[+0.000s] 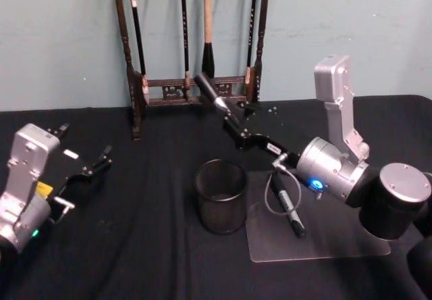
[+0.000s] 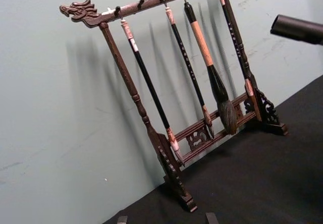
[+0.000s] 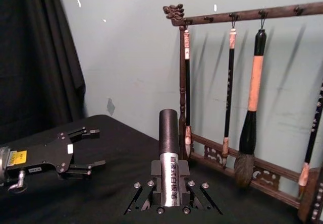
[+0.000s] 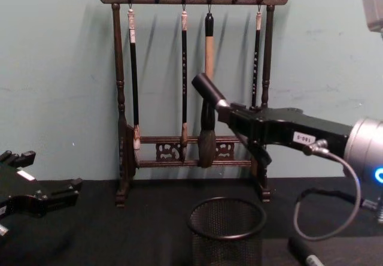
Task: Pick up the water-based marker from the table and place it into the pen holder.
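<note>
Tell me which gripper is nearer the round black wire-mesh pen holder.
Right. The right gripper, shut on a black marker, hangs above and behind the pen holder; the left gripper sits open far to its left.

**Head view:** set high, facing forward and down over the table, with the pen holder near centre and the brush rack at 12 o'clock.
**Chest view:** lower, level across the table, close to the holder, facing the rack.
**Left wrist view:** low, tilted, facing the rack and wall.
**Right wrist view:** looks along the marker gripped in the right end effector, toward the rack. It shares the left end effector with the head view.

All four views share the rack.
</note>
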Controlling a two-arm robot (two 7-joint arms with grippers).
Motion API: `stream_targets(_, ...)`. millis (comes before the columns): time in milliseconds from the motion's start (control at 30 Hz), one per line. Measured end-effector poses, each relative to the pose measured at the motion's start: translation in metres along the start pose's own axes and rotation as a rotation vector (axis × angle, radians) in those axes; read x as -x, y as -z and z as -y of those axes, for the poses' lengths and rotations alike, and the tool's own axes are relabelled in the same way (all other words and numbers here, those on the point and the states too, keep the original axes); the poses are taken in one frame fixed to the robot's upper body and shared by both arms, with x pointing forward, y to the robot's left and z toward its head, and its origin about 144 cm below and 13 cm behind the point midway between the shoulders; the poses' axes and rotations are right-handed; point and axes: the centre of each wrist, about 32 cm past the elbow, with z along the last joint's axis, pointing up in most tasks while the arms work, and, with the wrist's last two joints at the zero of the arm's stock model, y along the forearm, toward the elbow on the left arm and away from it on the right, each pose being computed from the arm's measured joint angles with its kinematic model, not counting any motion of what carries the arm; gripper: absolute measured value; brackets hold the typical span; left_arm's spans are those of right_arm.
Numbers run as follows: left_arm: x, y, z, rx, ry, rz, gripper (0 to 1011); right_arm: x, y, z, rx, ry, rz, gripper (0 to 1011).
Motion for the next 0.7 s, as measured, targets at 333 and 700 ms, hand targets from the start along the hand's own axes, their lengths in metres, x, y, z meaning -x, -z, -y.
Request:
stream_targets(333,0.0,0.0,0.0,0.0,0.0,0.0,1001,0.009,0.016,-0.011,0.051,-0.042,-0.033,194)
stream_targets(700,0.0,0.0,0.0,0.0,0.0,0.0,1001,0.015,0.028,-0.016,0.097,-0.065,-0.049,194)
